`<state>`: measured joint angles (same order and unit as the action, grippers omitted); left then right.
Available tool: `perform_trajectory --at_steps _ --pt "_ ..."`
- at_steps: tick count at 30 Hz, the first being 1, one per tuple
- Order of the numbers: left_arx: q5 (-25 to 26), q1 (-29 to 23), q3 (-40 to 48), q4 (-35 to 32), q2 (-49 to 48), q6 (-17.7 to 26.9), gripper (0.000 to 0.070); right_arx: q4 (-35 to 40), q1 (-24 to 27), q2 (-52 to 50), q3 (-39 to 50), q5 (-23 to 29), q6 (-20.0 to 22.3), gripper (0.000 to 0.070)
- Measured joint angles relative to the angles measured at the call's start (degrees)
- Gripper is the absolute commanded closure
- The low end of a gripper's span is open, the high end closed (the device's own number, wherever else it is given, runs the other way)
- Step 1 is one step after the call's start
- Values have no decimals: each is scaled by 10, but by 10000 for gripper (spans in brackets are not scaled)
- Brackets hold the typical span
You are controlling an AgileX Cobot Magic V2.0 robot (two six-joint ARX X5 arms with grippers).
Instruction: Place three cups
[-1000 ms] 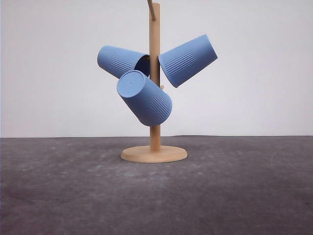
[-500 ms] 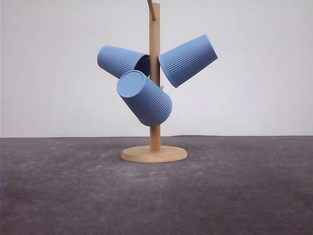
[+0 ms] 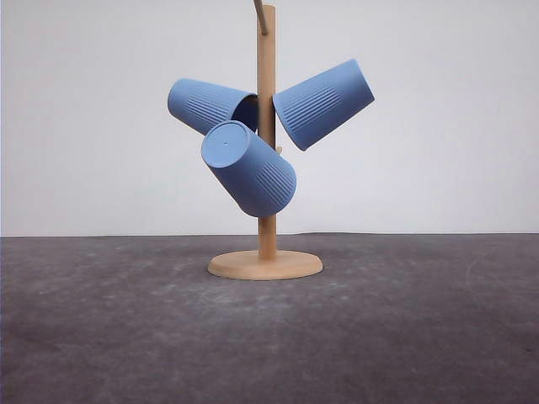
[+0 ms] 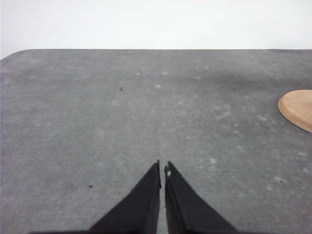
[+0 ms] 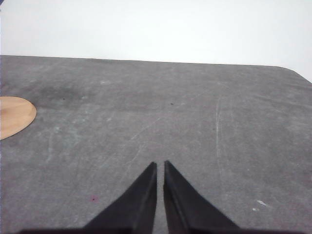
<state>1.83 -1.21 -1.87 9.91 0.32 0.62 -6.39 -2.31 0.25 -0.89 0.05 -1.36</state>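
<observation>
I am keeping my left gripper (image 4: 162, 168) pinched closed, holding nothing, low over the gray table (image 3: 101, 337). If I am bumping the wooden stand (image 3: 266, 168), a cup could be slipping off its peg. The left cup (image 3: 206, 104), the front cup (image 3: 249, 168) and the right cup (image 3: 323, 103) are all hanging tilted on the stand. They are looking light blue, ribbed, with flat bottoms. My right gripper (image 5: 160, 166) is pinched closed too, and empty.
</observation>
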Motion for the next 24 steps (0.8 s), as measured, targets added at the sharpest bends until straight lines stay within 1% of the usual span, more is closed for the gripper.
perform_trajectory --at_steps 24 --pt "0 0 0 0 0 0 700 0 0 0 0 0 0 677"
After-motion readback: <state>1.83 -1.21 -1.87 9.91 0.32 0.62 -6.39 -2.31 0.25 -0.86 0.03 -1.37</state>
